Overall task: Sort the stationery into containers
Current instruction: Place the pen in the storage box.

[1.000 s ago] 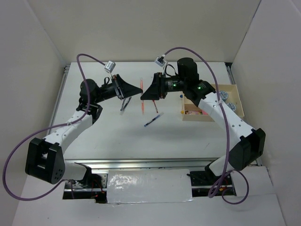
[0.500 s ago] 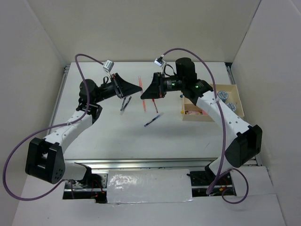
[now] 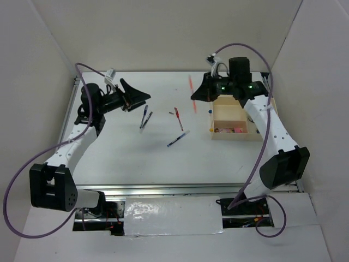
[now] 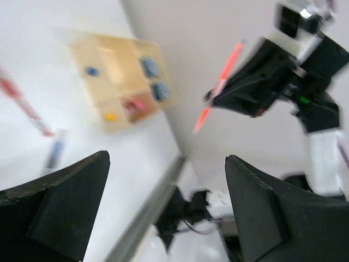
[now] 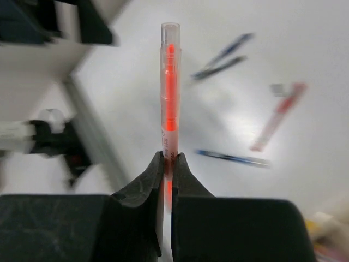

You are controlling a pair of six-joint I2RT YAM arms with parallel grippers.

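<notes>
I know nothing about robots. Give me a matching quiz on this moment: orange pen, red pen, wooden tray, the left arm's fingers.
Things:
1. orange pen
2. red pen
3. wooden tray
4. left fingers

States:
A. open, holding nothing
B. lying on the table
C. clamped in the right fingers, held up off the table
D. resting at the table's right side

Pairs: 1-C, 2-B, 3-D, 4-A

Both arms reach forward, raised. The left gripper [image 3: 143,97] is spread wide; the right gripper [image 5: 168,159] pinches an orange pen [image 5: 169,82].
</notes>
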